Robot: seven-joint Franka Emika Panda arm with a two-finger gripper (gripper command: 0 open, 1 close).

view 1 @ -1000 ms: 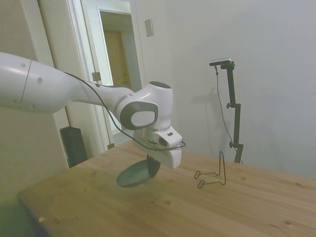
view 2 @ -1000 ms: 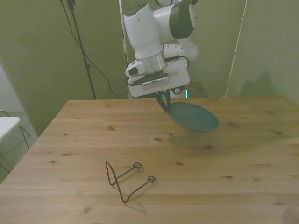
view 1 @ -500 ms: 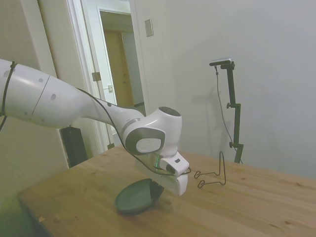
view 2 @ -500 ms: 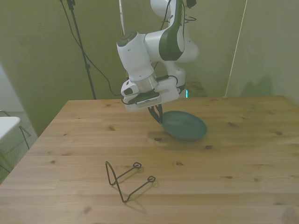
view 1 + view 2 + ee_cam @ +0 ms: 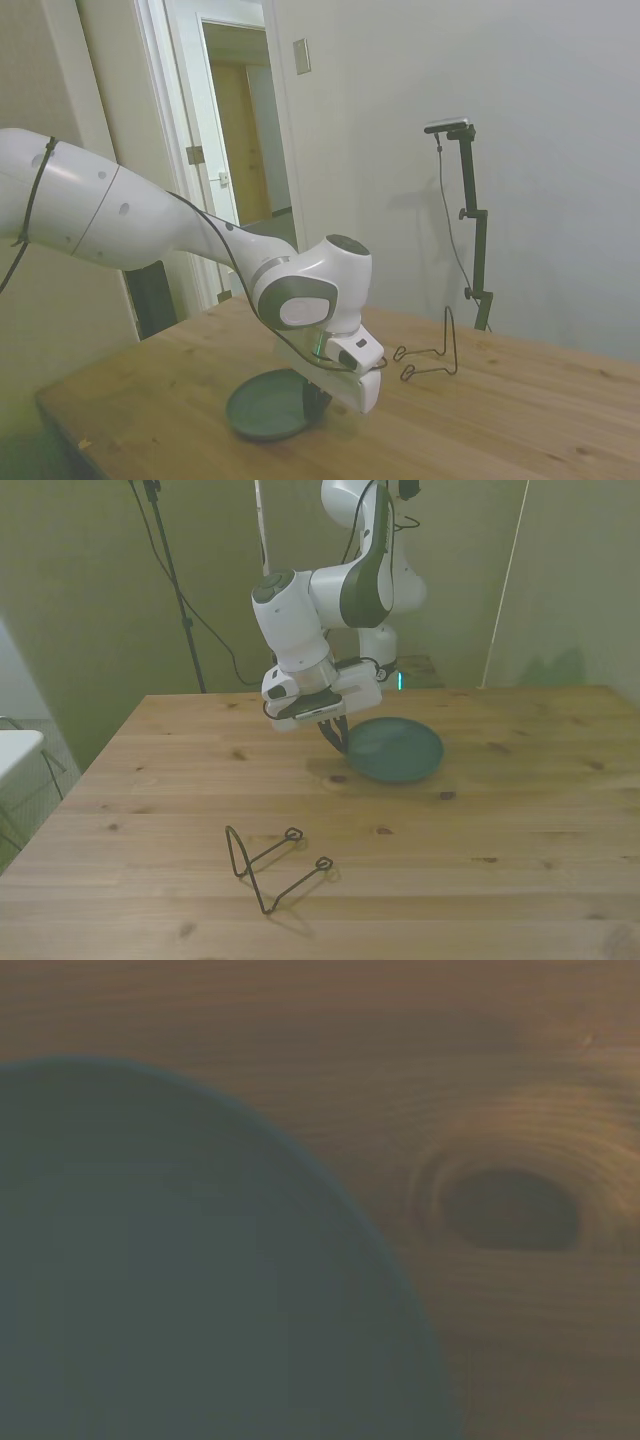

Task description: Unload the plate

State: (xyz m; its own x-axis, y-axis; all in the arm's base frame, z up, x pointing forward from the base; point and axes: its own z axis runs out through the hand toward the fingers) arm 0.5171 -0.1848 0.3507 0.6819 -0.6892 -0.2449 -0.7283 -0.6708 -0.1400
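One round, seemingly smooth plate (image 5: 398,750) on grained wood.

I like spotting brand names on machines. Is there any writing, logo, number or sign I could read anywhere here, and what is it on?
None can be read.
The white arm shows no legible logo or lettering in either the side or the front view.
The plate, the wire rack and the table carry no text.
The small plate on the wall beside the doorway looks blank.
The wrist view is too blurred to show any print.
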